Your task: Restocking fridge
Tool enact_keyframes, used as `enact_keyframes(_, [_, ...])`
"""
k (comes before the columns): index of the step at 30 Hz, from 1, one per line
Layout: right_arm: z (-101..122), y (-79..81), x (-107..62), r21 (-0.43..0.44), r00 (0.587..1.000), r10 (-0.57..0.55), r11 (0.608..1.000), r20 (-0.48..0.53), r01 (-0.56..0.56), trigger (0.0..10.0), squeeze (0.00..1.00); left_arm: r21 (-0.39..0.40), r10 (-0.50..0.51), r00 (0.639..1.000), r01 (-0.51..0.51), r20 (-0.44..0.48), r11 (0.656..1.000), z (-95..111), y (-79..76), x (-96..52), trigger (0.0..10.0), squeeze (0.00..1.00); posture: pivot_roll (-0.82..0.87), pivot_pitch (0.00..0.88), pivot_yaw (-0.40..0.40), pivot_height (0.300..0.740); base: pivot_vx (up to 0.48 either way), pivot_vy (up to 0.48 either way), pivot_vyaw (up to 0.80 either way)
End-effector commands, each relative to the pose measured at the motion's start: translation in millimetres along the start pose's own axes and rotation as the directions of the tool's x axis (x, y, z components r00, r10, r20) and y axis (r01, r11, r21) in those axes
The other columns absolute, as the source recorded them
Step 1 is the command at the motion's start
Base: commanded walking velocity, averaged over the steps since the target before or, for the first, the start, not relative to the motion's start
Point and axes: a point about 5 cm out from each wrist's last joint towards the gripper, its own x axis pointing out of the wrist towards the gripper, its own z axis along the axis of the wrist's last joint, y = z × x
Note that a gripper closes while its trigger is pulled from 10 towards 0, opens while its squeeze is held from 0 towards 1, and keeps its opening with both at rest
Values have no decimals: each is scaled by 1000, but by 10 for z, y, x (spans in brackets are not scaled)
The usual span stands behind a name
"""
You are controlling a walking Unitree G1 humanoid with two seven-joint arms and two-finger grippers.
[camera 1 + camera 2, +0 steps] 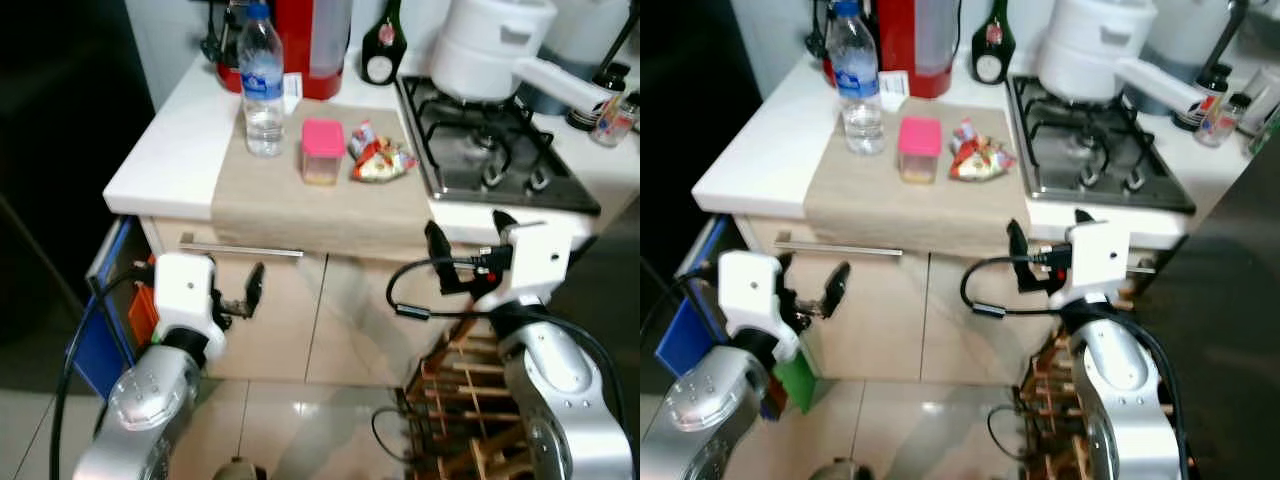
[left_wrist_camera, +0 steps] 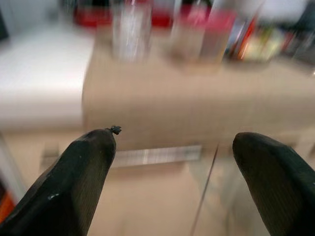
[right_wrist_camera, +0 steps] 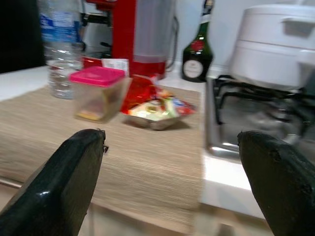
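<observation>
Both grippers hang in front of the cabinet below the beige mat, which covers the middle of the white counter. Right gripper is level with the counter edge just below the mat's stove-side corner, its two black fingers spread wide apart and holding nothing; left gripper sits lower, in front of the metal drawer handle under the mat's front edge, fingers likewise parted and empty. On the mat stand a clear water bottle at the back, a small tub with a pink lid just beside it toward the stove, and a bright snack packet next to the tub, all three close together. Behind the mat is a red appliance and a dark green bottle; beside the mat is a gas hob carrying a white pot
</observation>
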Motion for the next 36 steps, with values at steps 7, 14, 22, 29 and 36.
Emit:
enact_keyframes(7, [-23, -109, 159, 14, 996, -82, 997, 31, 82, 10000, 306, 89, 12, 997, -20, 82, 996, 341, 139, 281, 10000, 0, 59, 0, -25, 740, 0, 0, 295])
enact_keyframes(14, [-12, -68, 237, 5, 994, -81, 997, 71, 81, 10000, 314, 88, -15, 993, 4, 120, 996, 484, 127, 425, 10000, 0, 40, 0, 17, 740, 0, 0, 0])
enact_keyframes(22, [-60, -99, 256, -49, 993, -104, 993, 51, 106, 10000, 318, -5, 63, 994, -63, 87, 998, 325, 218, 524, 10000, 0, 38, 0, 16, 740, 229, 30, 0])
enact_keyframes(29, [-115, -143, 250, -88, 992, -122, 988, 26, 123, 10000, 333, -26, 73, 988, -71, 137, 997, 380, 223, 548, 10000, 0, 32, 0, 14, 740, 437, 0, 0])
enact_keyframes(36, [-33, -126, 299, -93, 992, -105, 989, 69, 111, 10000, 329, -23, 135, 948, -134, 288, 991, 650, 244, 497, 10000, 0, 44, 0, -1, 740, 439, 0, 0])
